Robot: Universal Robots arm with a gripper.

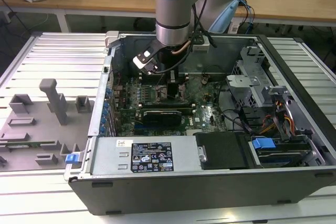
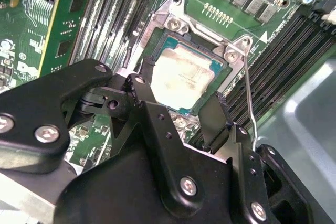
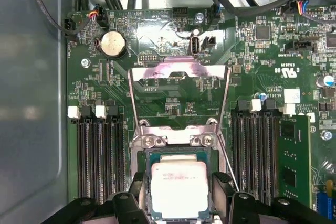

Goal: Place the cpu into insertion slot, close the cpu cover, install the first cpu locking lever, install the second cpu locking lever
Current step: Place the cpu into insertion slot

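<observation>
While cover (image 3: 178,73) stands swung up off socket (image 3: 178,151), chip (image 3: 178,190) appears seated inside socket rim. End effector (image 2: 177,100) straddles chip; open, not clamped. Hazards: chip dragged askew on lift-off if fingers catch it, contacts bent underneath; lever wire (image 2: 251,95) just beside end effector, so snag risk.

Slatted metal table (image 1: 60,56): open computer case (image 1: 184,188), grey fixture tray (image 1: 29,129) alongside.
</observation>
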